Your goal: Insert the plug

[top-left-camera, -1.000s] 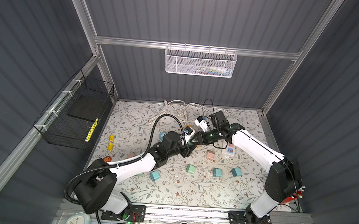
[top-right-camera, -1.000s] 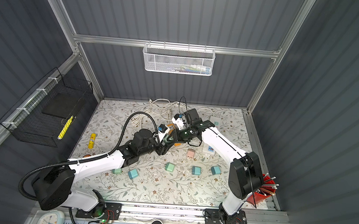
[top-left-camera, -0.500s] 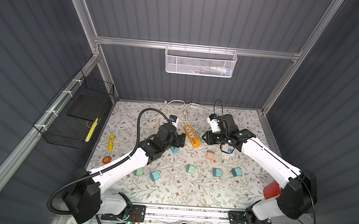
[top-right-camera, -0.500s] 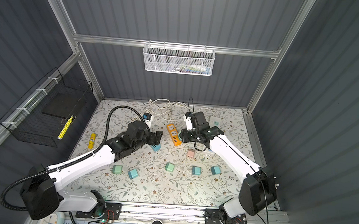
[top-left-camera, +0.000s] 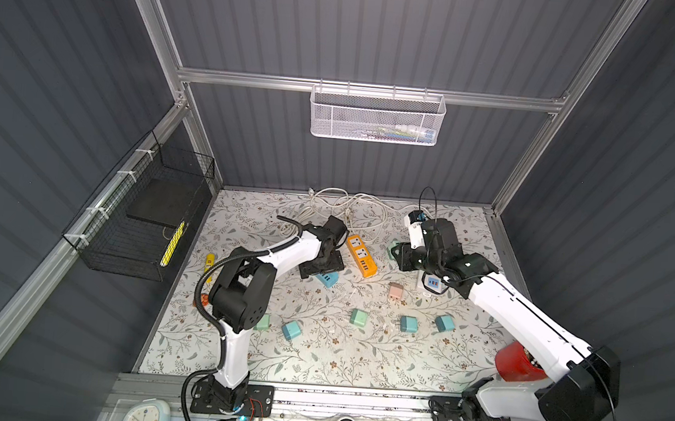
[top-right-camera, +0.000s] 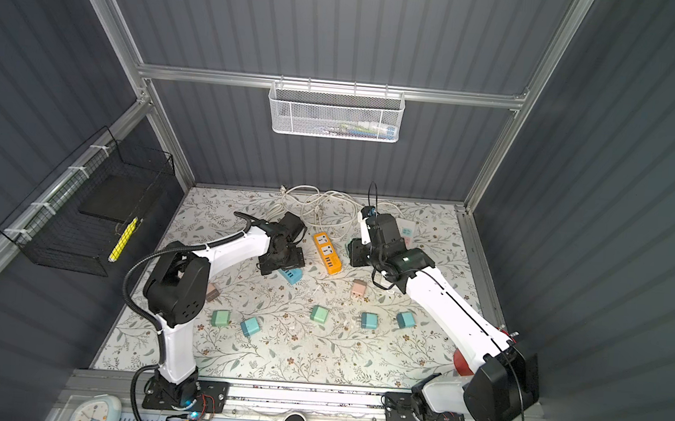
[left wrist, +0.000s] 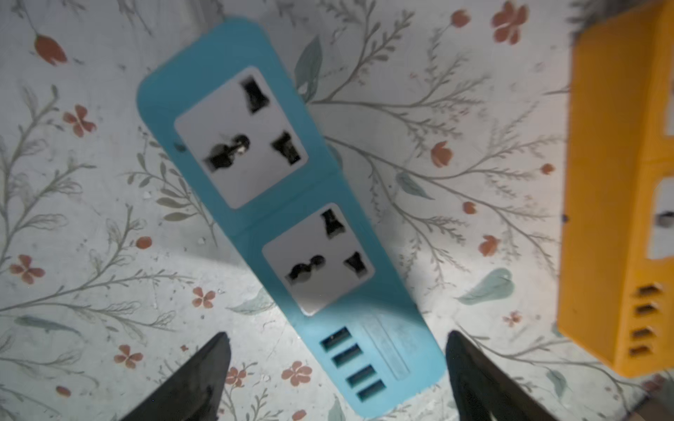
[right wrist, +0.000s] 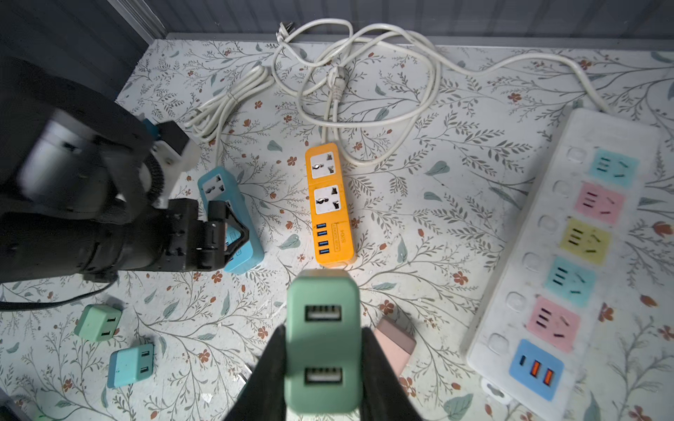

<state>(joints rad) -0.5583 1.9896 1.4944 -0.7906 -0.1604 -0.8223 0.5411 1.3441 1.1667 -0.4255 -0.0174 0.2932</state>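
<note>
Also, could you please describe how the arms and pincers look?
Both are white-shelled with black joints. The left arm carries a ribbed black hose; the right arm has thin black wire loops. The left pincer and right pincer have plain black tapering fingers.

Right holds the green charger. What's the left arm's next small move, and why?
Probably lower the left gripper and close it on the USB end of the blue power strip: the open jaws straddle that end, and the right gripper holds the green charger, which needs a steadied socket.
</note>
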